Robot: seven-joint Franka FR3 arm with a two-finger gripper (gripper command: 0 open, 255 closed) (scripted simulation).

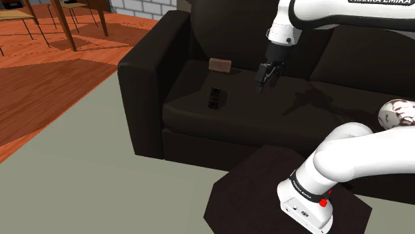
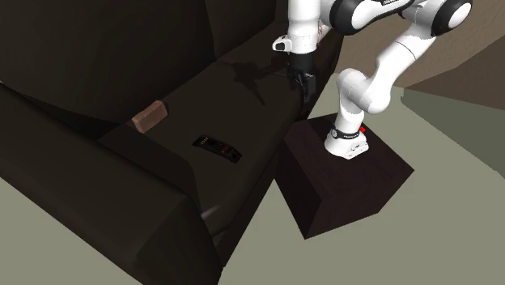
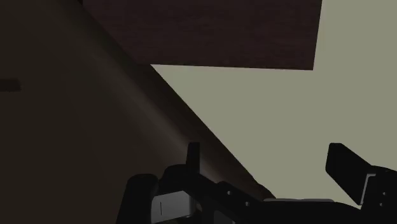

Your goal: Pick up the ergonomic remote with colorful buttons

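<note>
The remote [image 1: 215,97] is a slim black bar with a row of small coloured buttons, lying flat on the dark sofa seat [image 1: 193,110]. In the second exterior view the remote [image 2: 218,149] sits near the seat's front edge. My gripper [image 1: 265,78] hangs above the seat, to the shoulder view's right of the remote and well apart from it. The gripper [image 2: 303,81] points down over the cushion near the stand. In the wrist view its fingers [image 3: 193,156] stand apart with nothing between them, so the gripper [image 3: 270,162] is open.
A small brown block [image 1: 220,64] lies at the back of the seat, behind the remote. The sofa armrest [image 1: 143,66] rises at the shoulder view's left. The dark stand [image 1: 266,193] stands before the sofa. A mottled white ball [image 1: 398,114] sits at the right.
</note>
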